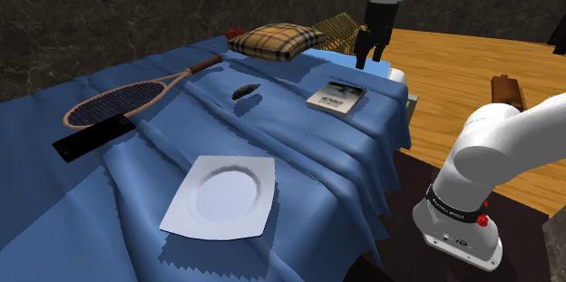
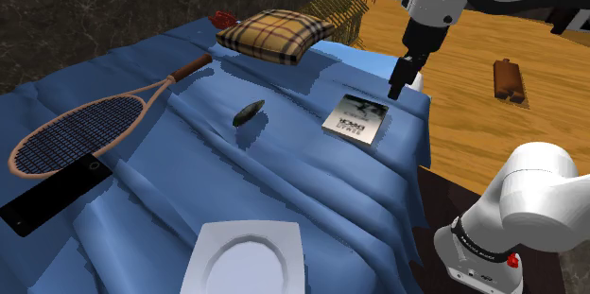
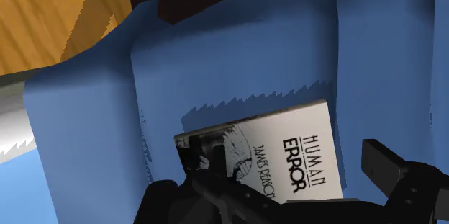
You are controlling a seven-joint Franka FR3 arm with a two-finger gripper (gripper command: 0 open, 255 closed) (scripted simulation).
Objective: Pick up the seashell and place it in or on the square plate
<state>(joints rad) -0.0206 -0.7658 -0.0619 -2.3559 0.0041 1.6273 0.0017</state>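
Blue wrinkled cloth [image 1: 299,158] is draped over the table. The seashell [image 1: 245,90], dark, slim and pointed, is seen lying on it between the stringed racket [image 1: 113,103] and the book [image 1: 336,97], well apart from the smooth white square plate [image 1: 195,200]. The gripper [image 1: 369,56] is held pointing down just past the book, fingers spread apart

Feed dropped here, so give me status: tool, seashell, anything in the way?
Tool open, empty, near the book. Seashell on blue cloth, untouched. Only cloth folds between it and square plate.
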